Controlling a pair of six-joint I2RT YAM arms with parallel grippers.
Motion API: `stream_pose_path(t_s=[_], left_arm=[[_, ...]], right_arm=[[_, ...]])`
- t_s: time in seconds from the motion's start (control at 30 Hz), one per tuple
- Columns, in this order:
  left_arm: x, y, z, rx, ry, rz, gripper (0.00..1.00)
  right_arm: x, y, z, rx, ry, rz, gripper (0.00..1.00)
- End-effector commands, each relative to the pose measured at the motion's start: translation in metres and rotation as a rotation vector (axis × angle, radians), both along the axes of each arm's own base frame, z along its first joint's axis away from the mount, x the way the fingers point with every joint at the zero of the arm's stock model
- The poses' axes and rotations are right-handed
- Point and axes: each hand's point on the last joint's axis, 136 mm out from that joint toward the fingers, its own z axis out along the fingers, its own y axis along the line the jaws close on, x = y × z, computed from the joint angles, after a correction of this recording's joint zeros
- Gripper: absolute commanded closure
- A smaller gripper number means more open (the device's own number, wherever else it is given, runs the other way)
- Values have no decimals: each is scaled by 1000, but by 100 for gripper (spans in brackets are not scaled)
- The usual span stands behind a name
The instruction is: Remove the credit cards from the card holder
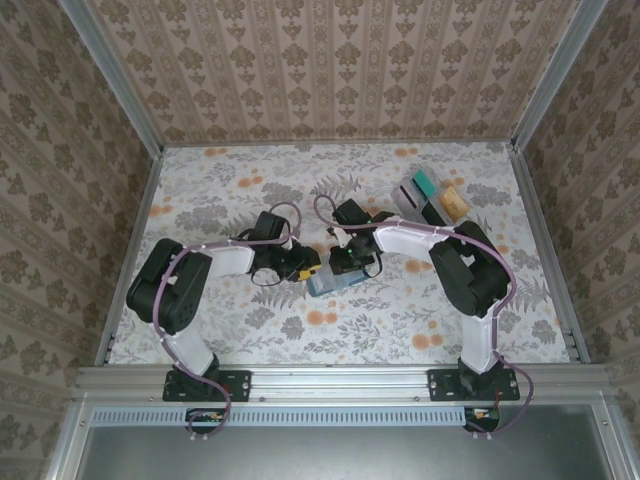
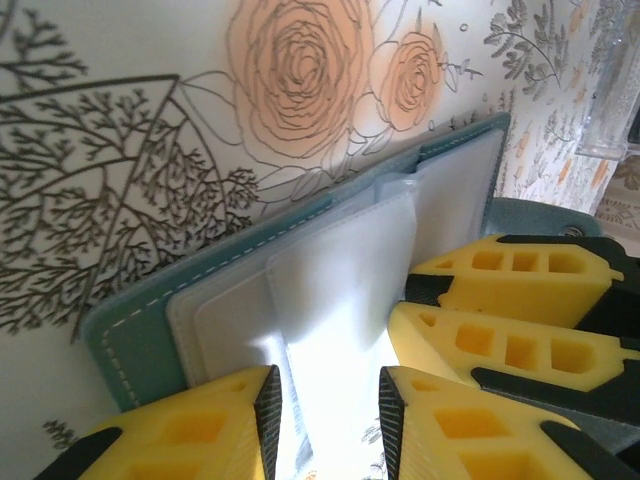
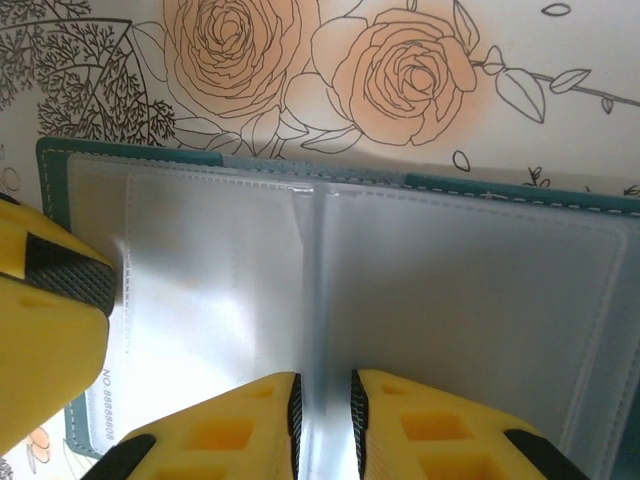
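Our right gripper point(image 3: 322, 425) pinches a clear sleeve at the card holder's point(image 3: 520, 190) centre fold; our left gripper point(image 2: 330, 420) is part open over a pale card point(image 2: 340, 290).

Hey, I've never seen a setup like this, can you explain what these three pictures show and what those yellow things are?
Two robot arms are bolted to the near edge of a flowered table. One picture looks down from above; the other two come from cameras on each wrist. The yellow blocks are the fingers of each arm's pincer. Both pincers, left and right, meet over an open blue card holder lying flat. Its clear pockets hold a pale card. The right pincer's fingers stand close together astride the holder's centre fold; the left pincer is part open at the pale card's edge. A few loose cards lie at the far right.
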Motion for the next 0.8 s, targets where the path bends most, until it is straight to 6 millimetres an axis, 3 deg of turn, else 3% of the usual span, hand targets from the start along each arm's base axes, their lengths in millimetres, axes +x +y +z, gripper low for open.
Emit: stream_pose_path(t_s=[0.0, 0.47, 0.67, 0.77], left_arm=[[6, -12, 8, -43, -8, -21, 66], [9, -18, 9, -66, -12, -35, 73], [12, -22, 20, -97, -41, -46, 79], [12, -39, 37, -205, -63, -75, 76]], right_arm=[[-11, 1, 0, 36, 45, -6, 76], [-5, 4, 21, 83, 19, -28, 75], [-2, 1, 53, 127, -51, -70, 69], [4, -18, 69, 99, -126, -144, 62]])
